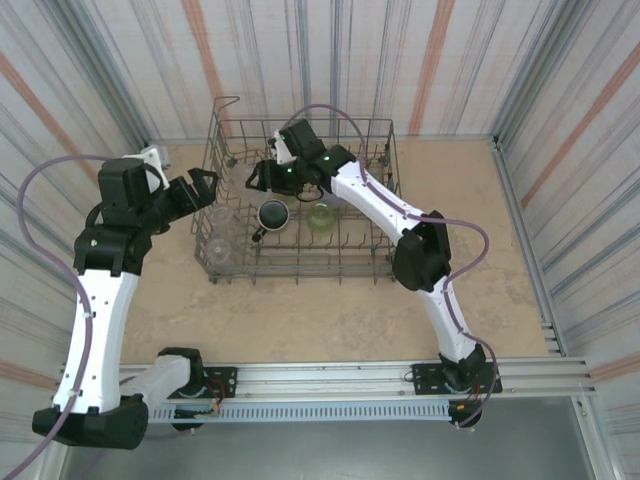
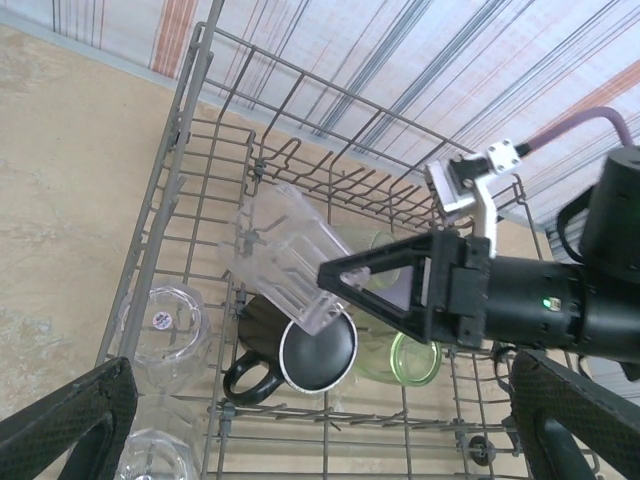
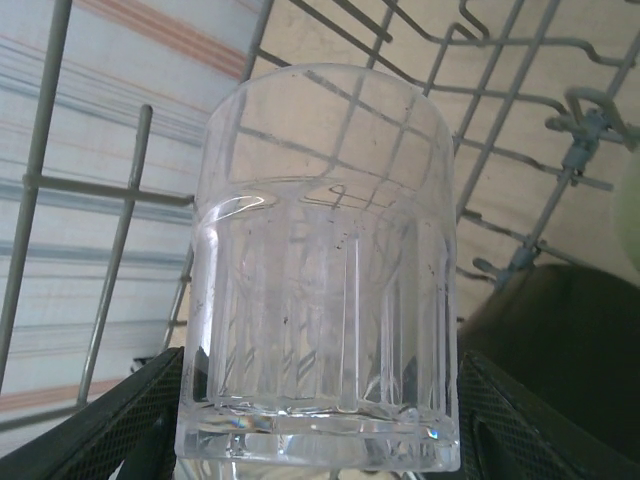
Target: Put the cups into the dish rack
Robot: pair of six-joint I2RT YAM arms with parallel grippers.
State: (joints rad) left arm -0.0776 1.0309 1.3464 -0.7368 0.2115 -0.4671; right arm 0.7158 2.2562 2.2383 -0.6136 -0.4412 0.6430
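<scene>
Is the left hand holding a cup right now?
No, the left hand is open and empty, beside the dish rack's left wall.

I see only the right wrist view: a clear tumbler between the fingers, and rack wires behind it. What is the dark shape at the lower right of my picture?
Observer: It is a dark mug with a handle, standing in the dish rack, close to the held tumbler in the right gripper.
Operator: Is the rack free to the left of the mug?
Observer: No, two other clear tumblers stand along the rack's left wall.
Operator: Where is the other arm?
Observer: The left gripper hovers open beside that left wall, holding nothing.
</scene>
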